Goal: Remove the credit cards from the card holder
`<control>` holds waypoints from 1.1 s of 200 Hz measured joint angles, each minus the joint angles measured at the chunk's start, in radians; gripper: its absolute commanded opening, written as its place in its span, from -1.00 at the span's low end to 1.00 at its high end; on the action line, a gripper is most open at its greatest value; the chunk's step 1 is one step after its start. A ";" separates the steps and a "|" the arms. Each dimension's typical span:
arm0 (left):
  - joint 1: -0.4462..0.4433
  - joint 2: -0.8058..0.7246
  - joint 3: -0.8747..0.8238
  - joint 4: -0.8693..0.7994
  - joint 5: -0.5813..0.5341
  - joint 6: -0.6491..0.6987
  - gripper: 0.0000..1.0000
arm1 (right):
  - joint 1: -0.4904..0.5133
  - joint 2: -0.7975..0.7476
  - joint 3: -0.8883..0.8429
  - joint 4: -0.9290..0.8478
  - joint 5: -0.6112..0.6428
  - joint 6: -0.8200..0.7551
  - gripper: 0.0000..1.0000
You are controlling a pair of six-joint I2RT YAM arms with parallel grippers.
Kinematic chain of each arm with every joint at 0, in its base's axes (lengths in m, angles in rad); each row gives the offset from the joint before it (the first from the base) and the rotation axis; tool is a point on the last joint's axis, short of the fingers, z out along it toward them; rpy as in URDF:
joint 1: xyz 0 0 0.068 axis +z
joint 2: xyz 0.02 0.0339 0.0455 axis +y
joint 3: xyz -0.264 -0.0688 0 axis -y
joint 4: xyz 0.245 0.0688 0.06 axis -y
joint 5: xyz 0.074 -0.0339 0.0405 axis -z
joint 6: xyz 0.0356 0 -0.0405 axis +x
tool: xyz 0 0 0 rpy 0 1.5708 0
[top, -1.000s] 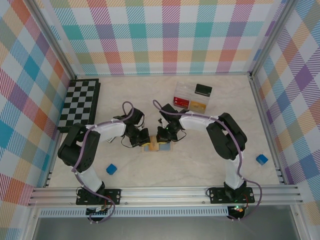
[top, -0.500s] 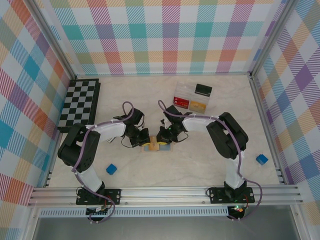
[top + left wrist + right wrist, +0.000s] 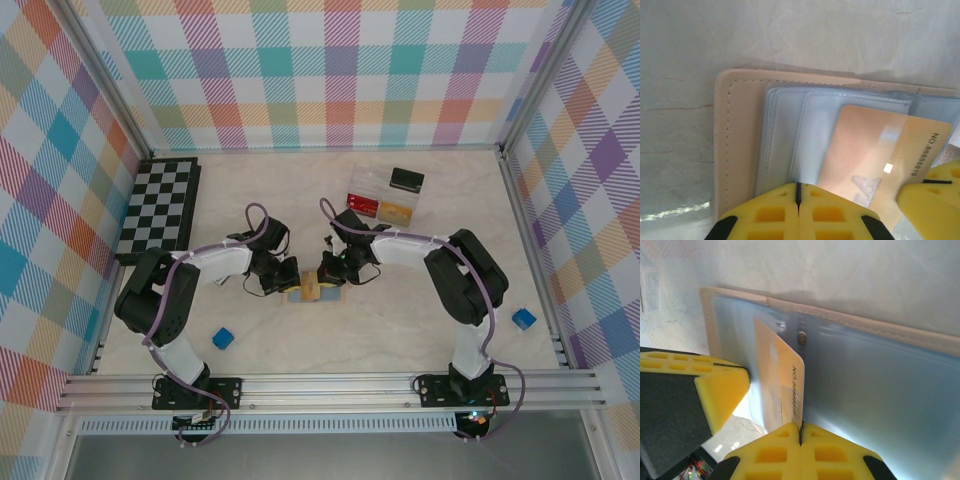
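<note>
The card holder (image 3: 327,294) lies open on the table, tan outside (image 3: 737,145) with light blue lining (image 3: 875,390). An orange credit card (image 3: 880,150) with a printed number sticks out of a pocket on its left panel. Seen from the right wrist, this card (image 3: 777,375) stands tilted up off the lining, its lower corner pinched in the seam of my shut right gripper (image 3: 801,432). My left gripper (image 3: 798,192) is shut, its yellow tips resting on the blue pocket edge beside the card. From above, both grippers meet over the holder, left (image 3: 288,283) and right (image 3: 326,278).
A chessboard (image 3: 160,208) lies at the far left. A clear compartment box (image 3: 385,195) stands behind the grippers. One blue cube (image 3: 222,339) sits near the left arm's base and another (image 3: 523,319) by the right wall.
My right gripper has closed its small gap onto the card's corner, and the right arm has shifted slightly to the right. The left gripper has stayed shut on the holder.
</note>
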 measured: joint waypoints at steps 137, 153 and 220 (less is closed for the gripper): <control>0.000 -0.187 0.034 -0.005 -0.042 -0.085 0.15 | -0.027 -0.196 -0.051 -0.069 0.038 -0.120 -1.00; 0.000 -0.220 0.022 0.026 -0.037 -0.105 0.41 | -0.037 -0.241 -0.062 -0.077 0.033 -0.144 -1.00; 0.032 -0.251 -0.026 0.269 0.192 -0.173 0.76 | -0.191 -0.319 -0.061 -0.044 -0.251 -0.238 -1.00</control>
